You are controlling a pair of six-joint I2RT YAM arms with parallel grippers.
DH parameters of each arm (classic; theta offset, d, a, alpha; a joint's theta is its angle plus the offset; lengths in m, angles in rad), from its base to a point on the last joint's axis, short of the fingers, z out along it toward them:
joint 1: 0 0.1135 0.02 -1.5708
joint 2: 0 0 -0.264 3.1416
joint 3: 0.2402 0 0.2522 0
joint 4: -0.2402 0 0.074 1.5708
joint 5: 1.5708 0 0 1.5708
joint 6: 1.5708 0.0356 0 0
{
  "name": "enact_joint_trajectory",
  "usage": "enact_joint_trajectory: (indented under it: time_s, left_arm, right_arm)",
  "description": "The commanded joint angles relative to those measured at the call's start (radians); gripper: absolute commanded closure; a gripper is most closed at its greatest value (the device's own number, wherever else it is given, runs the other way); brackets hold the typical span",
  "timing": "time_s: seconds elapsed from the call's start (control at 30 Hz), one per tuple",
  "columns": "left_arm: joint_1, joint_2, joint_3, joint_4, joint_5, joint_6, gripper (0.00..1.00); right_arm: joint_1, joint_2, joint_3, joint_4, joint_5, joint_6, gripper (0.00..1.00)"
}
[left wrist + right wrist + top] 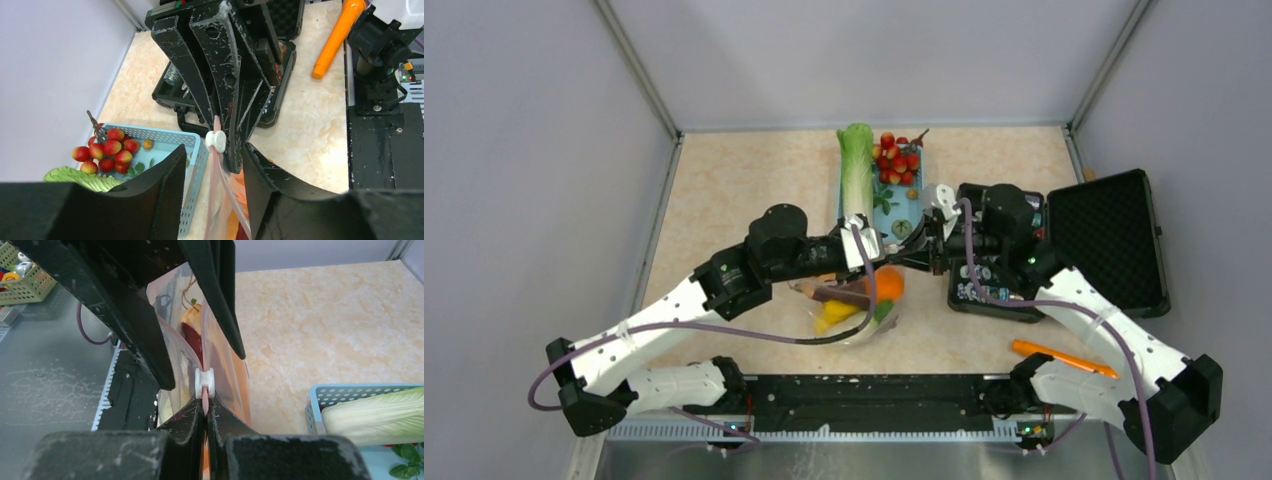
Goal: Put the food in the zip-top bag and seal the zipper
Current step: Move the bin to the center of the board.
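Bag (864, 318), with an orange (887, 283) inside, sits by the table's (744, 180) near edge, mouth held up. Right gripper (205, 407) is pinched tight on the zipper (216, 123) beside the slider (204, 382). Left gripper (214, 155) straddles the mouth, jaws apart, holding nothing. Sealing now would shut out the cabbage (857, 170) and tomatoes (896, 160) in the far-edge basket (165, 134). Marbled beige top, grey walls (874, 60).

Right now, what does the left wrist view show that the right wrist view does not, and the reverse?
Left wrist only: the red cherry tomatoes, the long orange plastic piece, the black hard case. Right wrist only: a yellow-green mesh basket in the top-left corner. Both: the clear zip-top bag, its white slider on the pinkish-red zipper strip, the blue slatted basket, the green cabbage.
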Motion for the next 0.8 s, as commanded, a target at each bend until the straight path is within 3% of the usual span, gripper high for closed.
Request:
enact_joint_trajectory:
  time_s: [0.0, 0.2, 0.33, 0.47, 0.6, 0.77]
  left_arm:
    - [0.017, 0.043, 0.059, -0.002, 0.06, 0.022, 0.55]
    - [0.034, 0.089, 0.098, 0.003, 0.066, -0.039, 0.55]
    - [0.048, 0.094, 0.112, -0.007, 0.103, -0.061, 0.62]
    - [0.059, 0.105, 0.128, -0.048, 0.135, -0.072, 0.77]
    - [0.061, 0.123, 0.152, -0.103, 0.146, -0.067, 0.99]
    - [0.061, 0.126, 0.16, -0.169, 0.093, -0.055, 1.0]
  right_arm:
    - [0.01, -0.029, 0.011, -0.018, -0.019, -0.04, 1.0]
    - [0.011, -0.03, 0.01, -0.033, -0.035, -0.054, 1.0]
    - [0.013, -0.036, 0.007, -0.036, -0.025, -0.056, 1.0]
    - [0.013, -0.036, 0.007, -0.029, -0.007, -0.052, 1.0]
    - [0.014, -0.037, 0.003, -0.019, 0.022, -0.039, 1.0]
    - [0.014, -0.051, -0.019, 0.012, 0.067, -0.009, 1.0]
